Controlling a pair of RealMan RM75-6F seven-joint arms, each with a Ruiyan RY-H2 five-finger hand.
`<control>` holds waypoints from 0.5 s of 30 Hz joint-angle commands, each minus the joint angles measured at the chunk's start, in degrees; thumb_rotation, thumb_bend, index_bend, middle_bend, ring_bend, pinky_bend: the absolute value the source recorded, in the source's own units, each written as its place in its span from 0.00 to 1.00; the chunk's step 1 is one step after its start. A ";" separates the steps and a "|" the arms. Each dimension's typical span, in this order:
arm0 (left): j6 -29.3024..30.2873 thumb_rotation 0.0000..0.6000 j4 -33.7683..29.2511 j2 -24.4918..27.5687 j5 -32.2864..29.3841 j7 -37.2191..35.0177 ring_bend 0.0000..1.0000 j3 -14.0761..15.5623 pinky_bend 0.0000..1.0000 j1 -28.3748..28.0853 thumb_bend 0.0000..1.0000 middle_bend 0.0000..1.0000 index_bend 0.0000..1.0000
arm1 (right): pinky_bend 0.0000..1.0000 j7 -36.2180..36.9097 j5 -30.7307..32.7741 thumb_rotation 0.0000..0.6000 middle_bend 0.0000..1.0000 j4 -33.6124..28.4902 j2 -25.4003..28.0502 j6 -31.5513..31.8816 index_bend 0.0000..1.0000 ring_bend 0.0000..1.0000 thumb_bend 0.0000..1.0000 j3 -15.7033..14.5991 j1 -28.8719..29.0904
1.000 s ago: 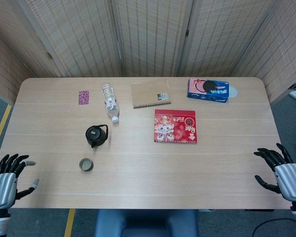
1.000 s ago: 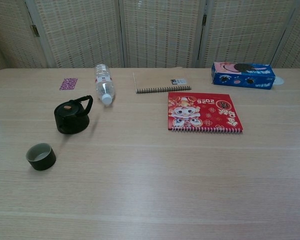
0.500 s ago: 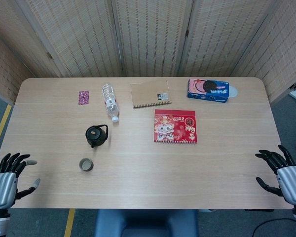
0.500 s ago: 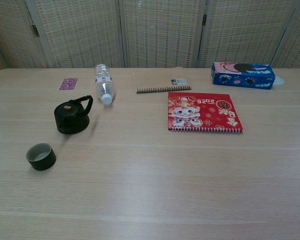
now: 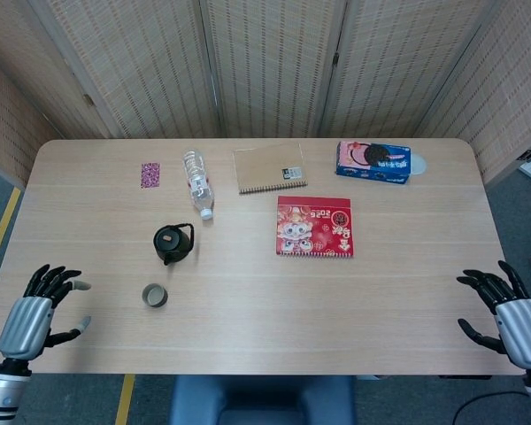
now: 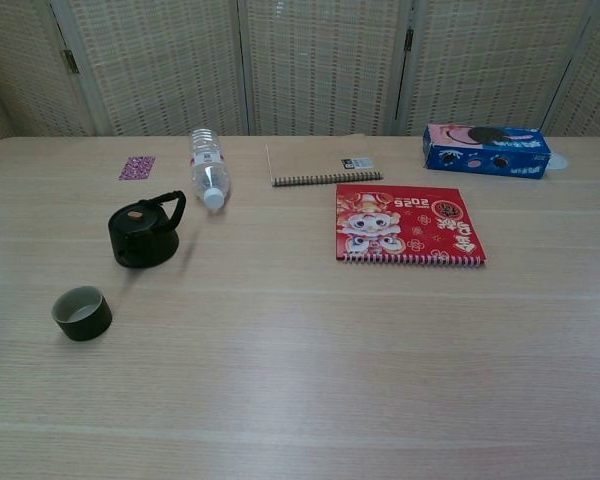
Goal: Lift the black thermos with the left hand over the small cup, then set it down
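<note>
On table — one black thermos (image 5: 173, 243), one small cup (image 5: 154, 296); both hands' fingers (image 5: 53, 282) spread, empty.

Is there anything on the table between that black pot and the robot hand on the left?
In the head view, the small cup sits roughly between the black thermos and the left hand, nearer the thermos; the rest of that stretch is bare tabletop.
</note>
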 commanded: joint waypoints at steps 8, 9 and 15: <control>-9.03 1.00 1.53 1.85 8.09 -5.65 0.10 0.43 0.00 -10.18 0.30 0.24 0.32 | 0.04 -1.23 -0.89 1.00 0.23 -1.49 0.53 0.02 0.23 0.22 0.27 -0.12 0.30; -10.09 1.00 1.63 1.69 8.56 -6.11 0.10 0.35 0.00 -11.39 0.30 0.24 0.31 | 0.04 -1.33 -0.92 1.00 0.23 -1.64 0.63 0.03 0.23 0.22 0.27 -0.12 0.31; -16.56 1.00 1.52 1.08 10.18 -6.20 0.06 0.04 0.00 -17.68 0.29 0.23 0.26 | 0.04 -1.79 -1.29 1.00 0.23 -2.34 1.20 0.16 0.23 0.22 0.27 -0.16 0.40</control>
